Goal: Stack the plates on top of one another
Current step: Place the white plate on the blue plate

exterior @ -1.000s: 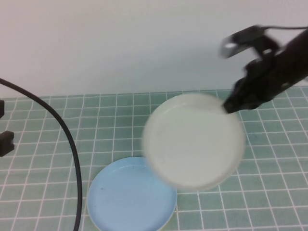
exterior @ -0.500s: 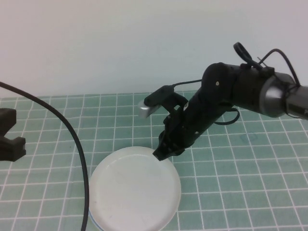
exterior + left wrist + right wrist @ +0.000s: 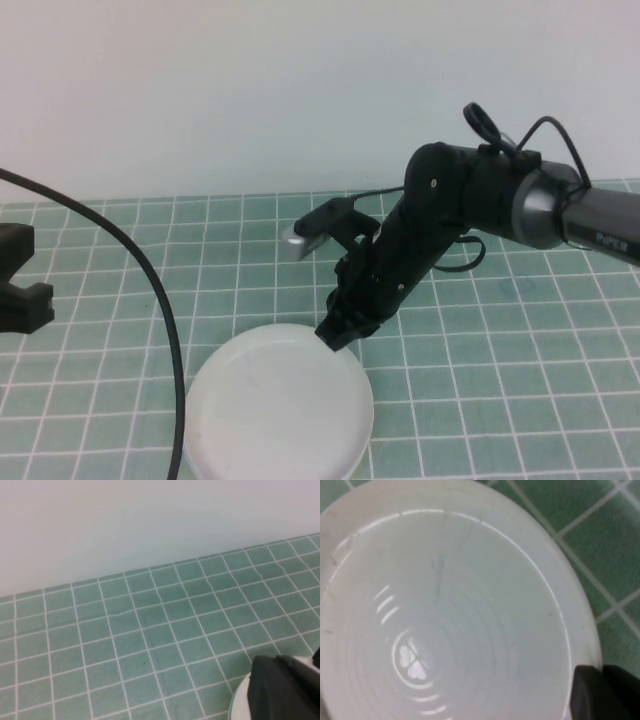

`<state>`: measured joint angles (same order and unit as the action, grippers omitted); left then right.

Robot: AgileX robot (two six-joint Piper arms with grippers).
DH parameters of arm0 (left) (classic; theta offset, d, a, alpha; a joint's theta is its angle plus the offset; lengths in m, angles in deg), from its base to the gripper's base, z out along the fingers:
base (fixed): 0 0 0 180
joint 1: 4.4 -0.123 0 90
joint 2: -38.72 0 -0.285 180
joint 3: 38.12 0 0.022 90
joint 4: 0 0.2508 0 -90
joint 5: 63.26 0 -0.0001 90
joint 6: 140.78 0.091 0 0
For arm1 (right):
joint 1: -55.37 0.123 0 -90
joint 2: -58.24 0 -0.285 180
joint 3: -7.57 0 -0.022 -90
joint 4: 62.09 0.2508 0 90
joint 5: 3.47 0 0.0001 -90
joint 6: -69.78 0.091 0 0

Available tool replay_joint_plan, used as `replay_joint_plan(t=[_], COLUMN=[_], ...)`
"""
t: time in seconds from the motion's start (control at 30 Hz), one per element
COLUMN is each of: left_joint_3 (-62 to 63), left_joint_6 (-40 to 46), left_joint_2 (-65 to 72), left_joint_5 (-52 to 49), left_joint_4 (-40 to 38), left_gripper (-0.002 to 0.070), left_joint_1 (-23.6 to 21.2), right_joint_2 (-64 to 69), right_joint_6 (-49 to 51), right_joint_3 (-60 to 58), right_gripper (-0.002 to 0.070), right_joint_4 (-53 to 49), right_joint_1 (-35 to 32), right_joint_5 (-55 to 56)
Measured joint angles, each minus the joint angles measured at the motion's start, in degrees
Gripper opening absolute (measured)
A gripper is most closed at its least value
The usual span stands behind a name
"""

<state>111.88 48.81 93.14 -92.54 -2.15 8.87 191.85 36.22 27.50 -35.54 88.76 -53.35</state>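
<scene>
The white plate [image 3: 278, 402] lies near the table's front, left of the middle, and fills the right wrist view [image 3: 445, 610]. It covers the light blue plate, of which only a thin bluish edge shows under the rim in the left wrist view [image 3: 231, 706]. The yellow plate is out of view. My right gripper [image 3: 337, 335] is at the white plate's far right rim, shut on it, one finger [image 3: 592, 692] lying inside the rim. My left gripper [image 3: 25, 275] is at the table's left edge, shut and empty, well apart from the plates.
The table is covered with a green tiled mat [image 3: 520, 380]. A black cable [image 3: 150, 300] curves down the left side, just left of the plates. A plain white wall stands behind the table.
My right gripper carried the white plate from mid-air on the right down and left onto the light blue plate, then lowered it a little more. My left gripper shifted slightly.
</scene>
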Motion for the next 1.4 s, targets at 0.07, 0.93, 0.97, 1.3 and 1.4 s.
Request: replay_joint_plan(t=[0.07,0.93,0.97,1.3,1.4], left_joint_3=[0.0,-5.3,-5.3,-5.3,-5.3], left_joint_6=[0.0,-0.1,-0.1,-0.1,-0.1], left_joint_2=[0.0,-5.9,-6.7,-22.0,-26.5], left_joint_5=[0.0,-1.1,-2.5,-9.5,-9.6], left_joint_4=[0.0,-1.3,-1.3,-1.6,-1.6], left_gripper=[-0.0001,-0.0001,-0.0001,-0.0001,-0.0001], left_joint_1=[0.0,0.1,0.1,0.1,0.1], right_joint_2=[0.8,-18.0,-18.9,-26.0,-26.8], right_joint_6=[0.0,8.4,8.5,10.0,11.4], right_joint_3=[0.0,4.9,4.9,4.9,4.9], right_gripper=[0.0040,0.0011,0.0008,-0.0001,-0.0001], right_joint_4=[0.0,-16.0,-16.0,-14.0,-13.8], right_joint_1=[0.0,0.0,0.0,0.0,0.0], right_joint_5=[-0.7,-20.3,-20.3,-17.2,-17.5])
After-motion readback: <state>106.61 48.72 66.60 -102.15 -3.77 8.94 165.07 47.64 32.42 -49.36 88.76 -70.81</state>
